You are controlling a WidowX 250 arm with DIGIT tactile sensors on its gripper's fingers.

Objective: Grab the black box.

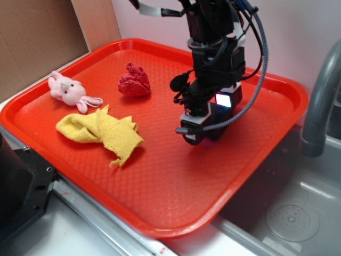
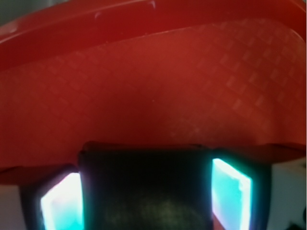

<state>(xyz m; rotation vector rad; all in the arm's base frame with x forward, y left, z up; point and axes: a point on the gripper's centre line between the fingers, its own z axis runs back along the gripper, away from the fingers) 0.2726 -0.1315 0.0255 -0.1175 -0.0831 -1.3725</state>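
Note:
The black box (image 2: 146, 191) fills the lower middle of the wrist view, dark with rounded edges, on the red tray (image 2: 144, 86). My gripper (image 2: 146, 203) has its two glowing pads (image 2: 62, 203) pressed against the box's left and right sides. In the exterior view the gripper (image 1: 205, 132) is low over the right part of the tray (image 1: 160, 202). There the fingers mostly hide the box, and only a dark bit shows at their tips. Whether the box is off the tray cannot be told.
A dark red wad of cloth (image 1: 134, 81), a pink toy bunny (image 1: 66, 89) and a yellow cloth (image 1: 101, 130) lie on the tray's left half. A steel sink (image 1: 298, 213) and a grey faucet (image 1: 319, 106) are to the right. A cardboard wall stands at the back left.

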